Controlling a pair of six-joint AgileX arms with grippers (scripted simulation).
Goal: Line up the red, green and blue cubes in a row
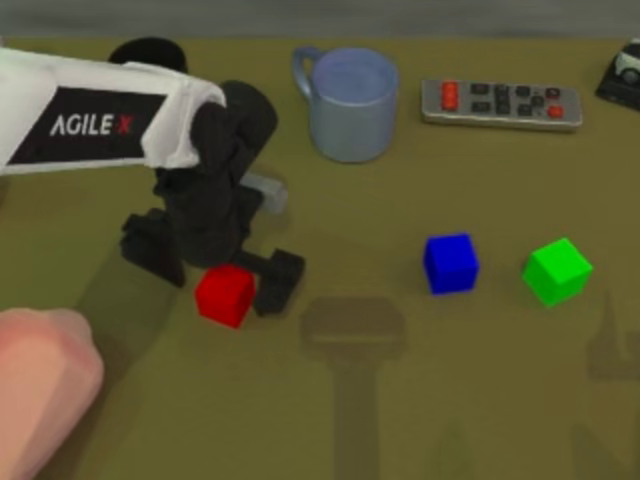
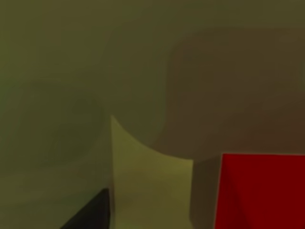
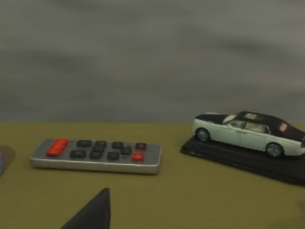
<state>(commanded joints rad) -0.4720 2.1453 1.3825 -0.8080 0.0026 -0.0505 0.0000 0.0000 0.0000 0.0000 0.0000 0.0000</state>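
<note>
1 hand (image 1: 232, 285), the left, down at table level, fingers spread around the red cube (image 1: 224, 295).

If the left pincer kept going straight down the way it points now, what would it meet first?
Probably the table: the left pincer points down with the red cube between its fingers, so the fingertips would touch the tabletop beside the cube, though depth is unclear.
</note>
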